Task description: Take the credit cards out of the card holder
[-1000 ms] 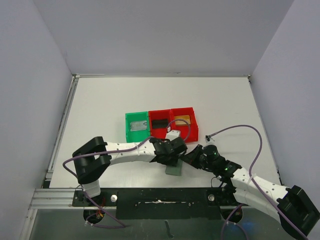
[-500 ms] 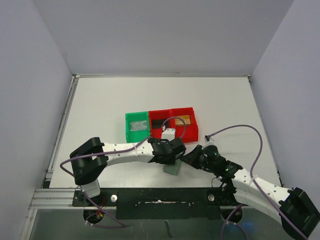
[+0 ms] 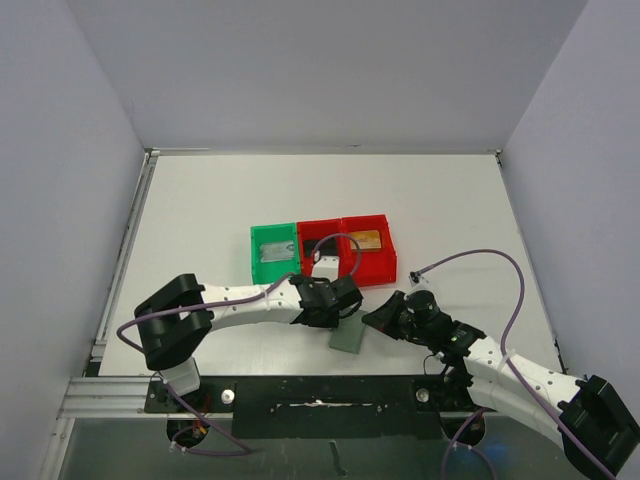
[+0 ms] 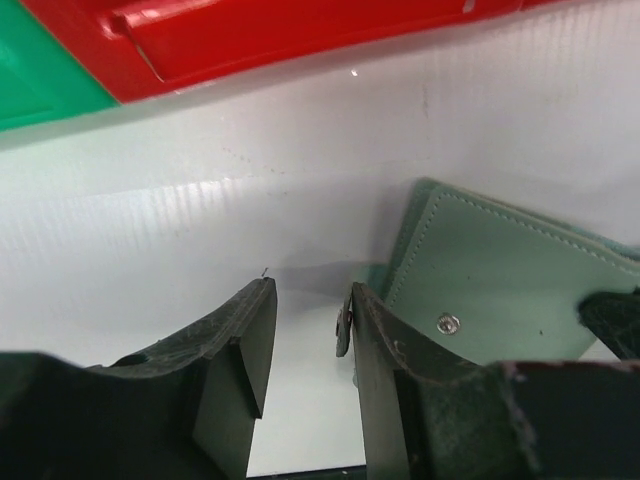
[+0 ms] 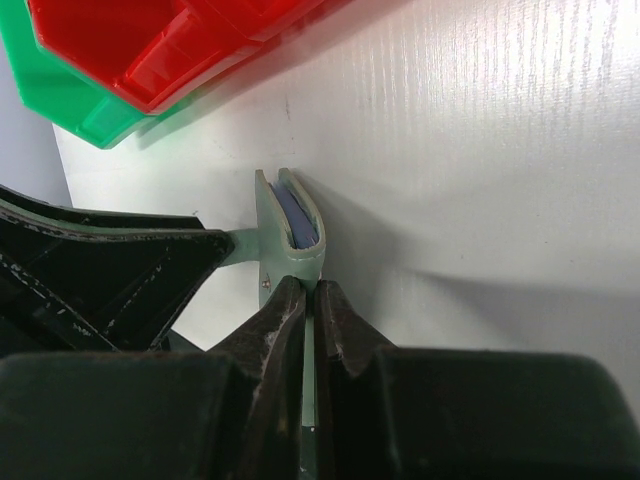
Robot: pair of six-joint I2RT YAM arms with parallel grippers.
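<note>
**Pinching the card holder near the desk's front edge**

Pinched shut on a thin flap of the card holder, the right gripper has its two fingers pressed together with only the grey-green leaf between them. From the right wrist view the holder is seen edge-on: two leaves slightly parted, with blue-grey lining showing in the fold.

The left gripper sits just beside the holder, on its left. Its fingers stand a little apart with bare white desk between them and nothing held. The right-hand finger lies close against the holder's edge, where a small metal stud shows on the pale green panel.

From above, the holder lies between the two grippers, near the desk's front edge. Whether it rests flat on the desk or is lifted a little cannot be told.

Behind it stand a green bin and two red bins, side by side and touching. A pale card lies in the green bin, and a yellowish thing lies in the rightmost red one.
</note>
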